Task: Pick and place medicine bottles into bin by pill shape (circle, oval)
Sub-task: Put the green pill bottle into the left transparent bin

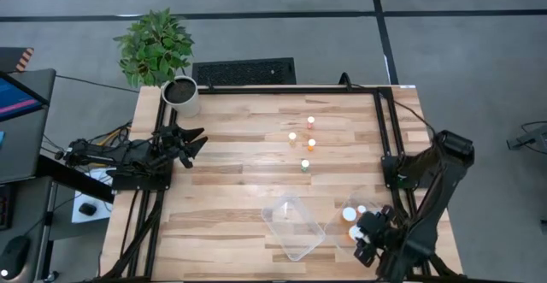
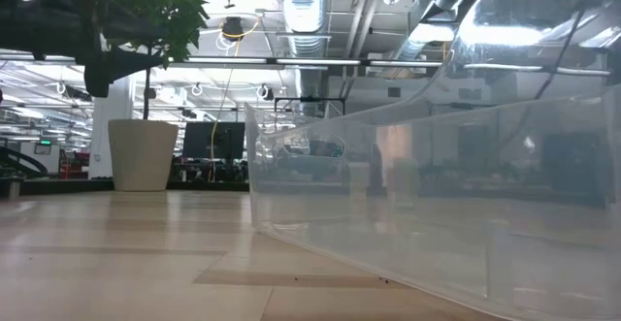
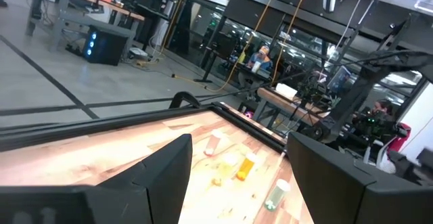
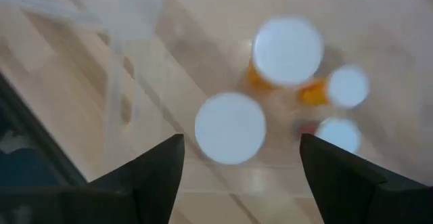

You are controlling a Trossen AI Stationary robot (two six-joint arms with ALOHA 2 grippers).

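Several medicine bottles with white caps stand upright on the wooden table, among them one at the far end (image 1: pixel 310 122), an orange one (image 1: pixel 311 144) and a greenish one (image 1: pixel 305 165). The left wrist view shows the same group (image 3: pixel 245 167). More bottles stand in the right clear bin (image 1: pixel 342 208): two large caps (image 4: pixel 287 51) (image 4: pixel 230 128) and two small ones (image 4: pixel 347 86) (image 4: pixel 338 135). My right gripper (image 1: pixel 369 232) (image 4: pixel 240 143) hangs open above them, pointing steeply down, with nothing between its fingers. My left gripper (image 1: pixel 195 140) (image 3: pixel 237 143) waits open at the table's left edge.
A second clear bin (image 1: pixel 272 213) lies left of the first, near the front edge; its wall (image 2: pixel 388 195) fills the low view. A potted plant (image 1: pixel 181 95) stands at the far left corner. A black frame rail (image 1: pixel 382 129) runs along the table's right side.
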